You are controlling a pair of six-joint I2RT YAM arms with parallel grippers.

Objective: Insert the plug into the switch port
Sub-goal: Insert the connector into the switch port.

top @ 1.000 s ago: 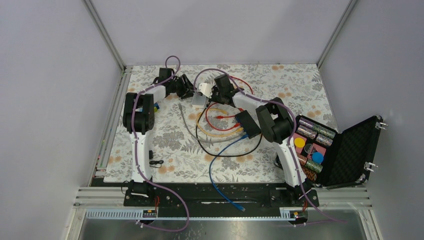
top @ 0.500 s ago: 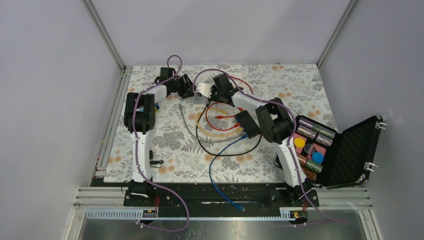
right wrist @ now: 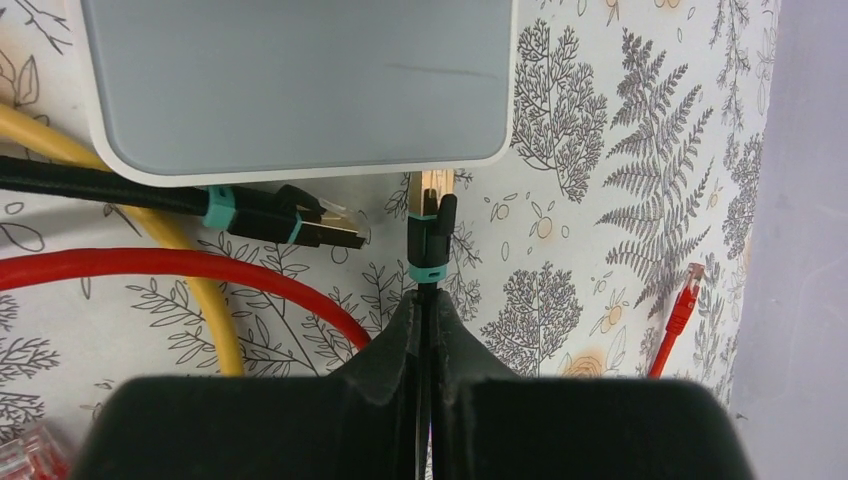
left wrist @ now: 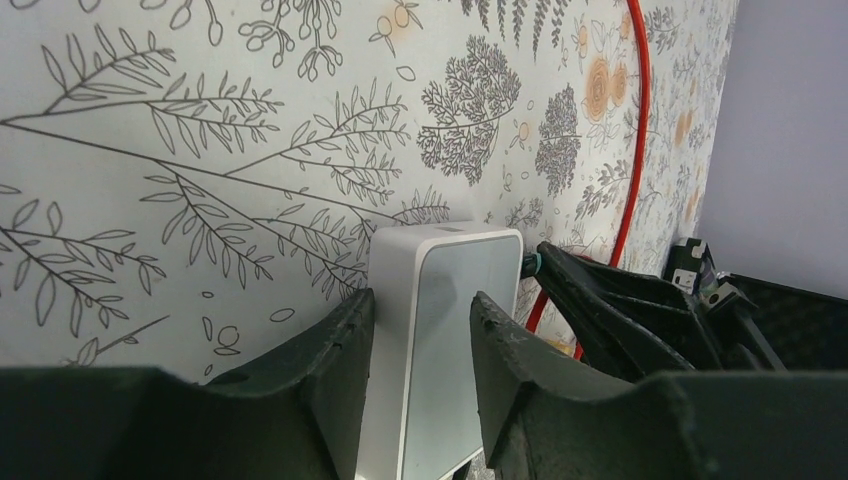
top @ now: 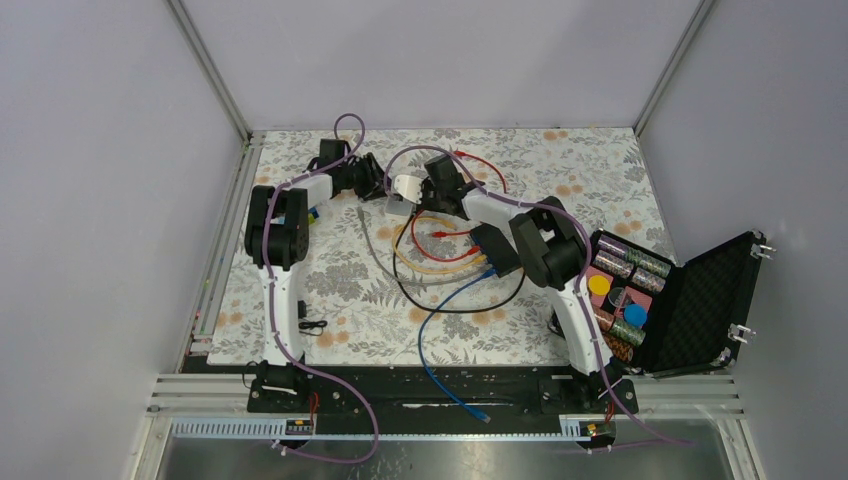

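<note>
The plug (right wrist: 430, 215), black with a teal band and a gold tip, points at the rim of a small white box (right wrist: 300, 80), its tip touching that edge. My right gripper (right wrist: 428, 300) is shut on the black cable just behind the plug. My left gripper (left wrist: 420, 300) has one finger on each side of the same white box (left wrist: 460, 260), which fills the gap between them. The switch (top: 497, 248) is this white box between the left gripper's fingers. Its port is too small to make out.
A second black plug with a teal band (right wrist: 290, 220) lies loose beside the held one. Yellow (right wrist: 200, 290), red (right wrist: 150, 262) and blue (top: 440, 350) cables loop over the flowered table. An open black case (top: 690, 305) stands at the right edge.
The left jaws have narrowed onto the white box. Both grippers and the box have shifted slightly toward the near side of the table.
</note>
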